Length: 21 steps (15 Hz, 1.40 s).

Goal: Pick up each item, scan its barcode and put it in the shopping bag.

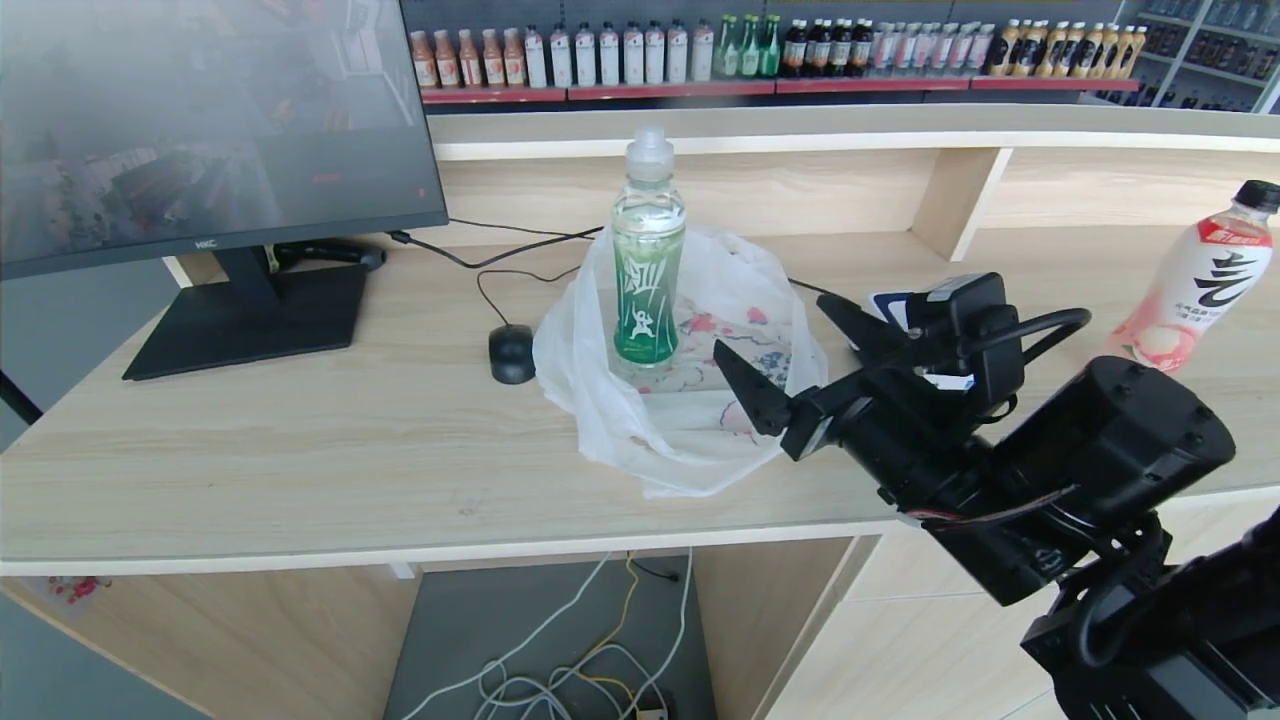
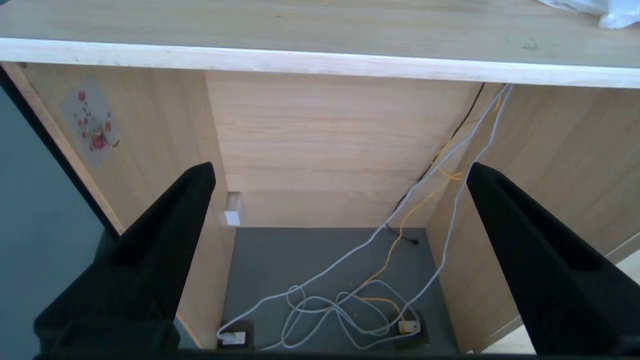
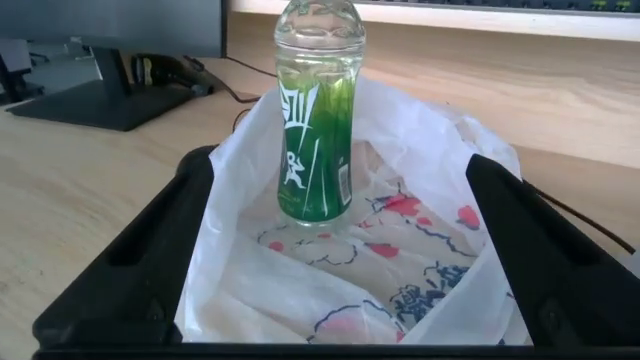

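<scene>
The green bottle (image 1: 648,270), of clear waisted plastic, is stood upright inside the thin, crumpled white shopping bag (image 1: 690,430) on the pale wood-grain surface (image 1: 300,430). The right gripper (image 1: 772,325) is held just right of the bag, black tapered fingers apart, empty. The left gripper (image 2: 342,170) is held below the surface's near edge, fingers also apart.

Bright even light, soft shadows, reflections on monitor (image 1: 200,130), pics sharp

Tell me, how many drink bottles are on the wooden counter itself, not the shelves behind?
2. The green bottle stands upright inside the shopping bag at mid-counter; the pink bottle stands toward the counter's right end. The right arm may hide others.
</scene>
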{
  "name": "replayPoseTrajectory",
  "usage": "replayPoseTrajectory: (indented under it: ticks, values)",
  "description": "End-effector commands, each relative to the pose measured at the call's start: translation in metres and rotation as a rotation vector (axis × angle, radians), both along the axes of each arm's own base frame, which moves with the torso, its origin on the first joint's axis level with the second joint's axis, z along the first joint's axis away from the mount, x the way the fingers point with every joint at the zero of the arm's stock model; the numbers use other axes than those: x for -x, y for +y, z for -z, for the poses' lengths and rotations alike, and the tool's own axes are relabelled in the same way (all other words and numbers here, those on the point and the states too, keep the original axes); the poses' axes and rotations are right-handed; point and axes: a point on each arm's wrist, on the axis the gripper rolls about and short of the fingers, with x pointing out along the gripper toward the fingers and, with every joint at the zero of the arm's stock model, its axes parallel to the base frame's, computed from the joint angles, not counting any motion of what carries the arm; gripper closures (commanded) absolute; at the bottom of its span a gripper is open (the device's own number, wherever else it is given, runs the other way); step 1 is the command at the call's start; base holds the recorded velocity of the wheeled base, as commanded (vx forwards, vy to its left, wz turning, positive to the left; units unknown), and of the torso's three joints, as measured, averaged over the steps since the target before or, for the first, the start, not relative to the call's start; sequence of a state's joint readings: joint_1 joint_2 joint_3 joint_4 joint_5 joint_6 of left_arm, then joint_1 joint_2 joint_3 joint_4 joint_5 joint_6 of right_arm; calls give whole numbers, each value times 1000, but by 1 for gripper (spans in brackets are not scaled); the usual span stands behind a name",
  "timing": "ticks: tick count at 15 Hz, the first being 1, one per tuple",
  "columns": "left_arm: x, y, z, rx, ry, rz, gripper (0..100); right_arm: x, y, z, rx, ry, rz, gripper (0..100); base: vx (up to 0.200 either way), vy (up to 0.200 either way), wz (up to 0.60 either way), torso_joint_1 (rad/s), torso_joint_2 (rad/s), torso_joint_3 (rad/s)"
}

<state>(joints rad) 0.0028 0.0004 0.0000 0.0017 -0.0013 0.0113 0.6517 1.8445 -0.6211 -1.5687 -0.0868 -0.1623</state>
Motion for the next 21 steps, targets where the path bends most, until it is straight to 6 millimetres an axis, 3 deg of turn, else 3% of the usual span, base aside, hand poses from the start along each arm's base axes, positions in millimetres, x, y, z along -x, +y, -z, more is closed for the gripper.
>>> replayPoseTrajectory:
  ticks: [1, 4, 21]
  values:
    - [0, 0, 0, -1, -1, 0, 0, 5, -3, -5, -13, -8, -2, 0, 0, 0, 0, 0, 0, 0]
    - [0, 0, 0, 1, -1, 0, 0, 3, -5, -7, -29, -7, 1, 0, 0, 0, 0, 0, 0, 0]
    - [0, 0, 0, 11, -1, -2, 0, 19, -18, -15, -52, -11, 37, 0, 0, -200, 0, 2, -1, 1]
